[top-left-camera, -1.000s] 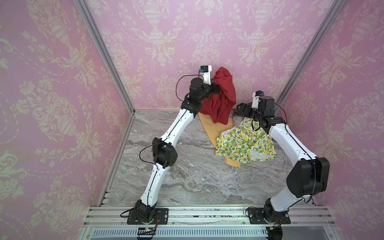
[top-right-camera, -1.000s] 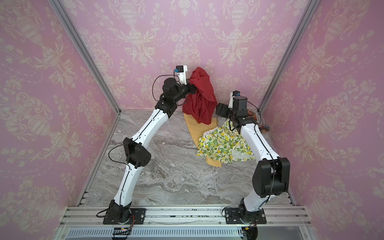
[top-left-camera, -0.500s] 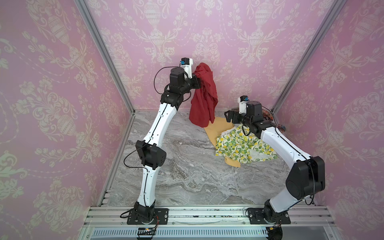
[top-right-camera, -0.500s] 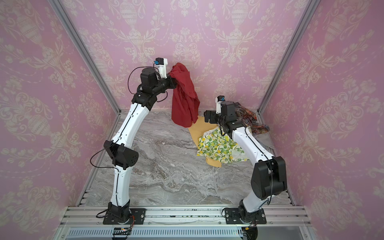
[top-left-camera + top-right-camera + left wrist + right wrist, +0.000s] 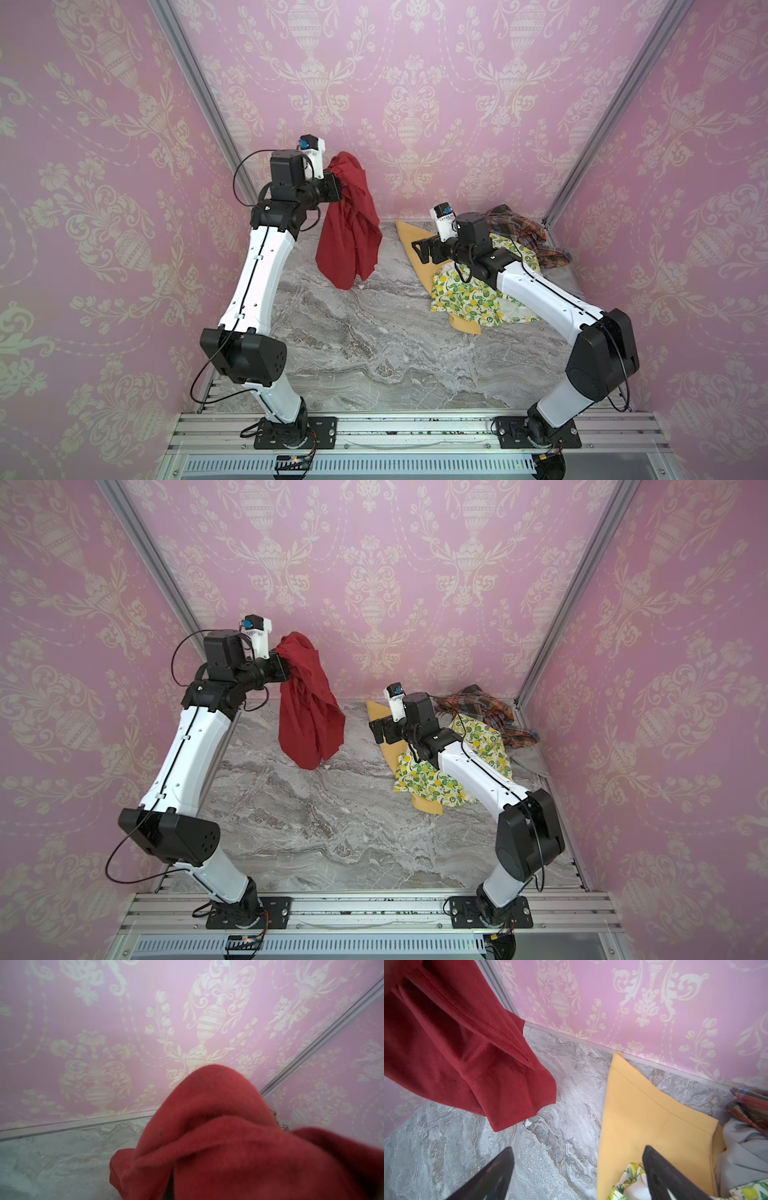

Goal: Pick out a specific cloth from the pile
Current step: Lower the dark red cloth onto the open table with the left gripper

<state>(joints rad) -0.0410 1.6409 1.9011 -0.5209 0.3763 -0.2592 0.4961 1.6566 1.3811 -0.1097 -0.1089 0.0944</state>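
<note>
The plain deep-red cloth (image 5: pixel 349 237) (image 5: pixel 309 721) hangs in folds from my left gripper (image 5: pixel 337 183) (image 5: pixel 283 668), which is shut on its upper end, raised at the back left. In the left wrist view the cloth (image 5: pixel 218 1136) covers the jaws. Its lower end (image 5: pixel 512 1105) hangs close over the marble. The pile (image 5: pixel 469 295) (image 5: pixel 432 779) lies at the back right, apart from the cloth. My right gripper (image 5: pixel 420 250) (image 5: pixel 376 734) (image 5: pixel 578 1150) is open and holds nothing, at the pile's left edge over the mustard cloth (image 5: pixel 643 1115).
The pile holds a lemon-print cloth (image 5: pixel 629 1180), a plaid cloth (image 5: pixel 523 232) in the back right corner and a grey cloth (image 5: pixel 741 1151). Pink patterned walls with metal posts (image 5: pixel 199 95) close in three sides. Bare marble (image 5: pixel 374 353) spreads in front.
My left arm has swung to the left with the red cloth, carrying it clear of the pile. My right gripper has shifted left along the pile, uncovering the plaid cloth.
</note>
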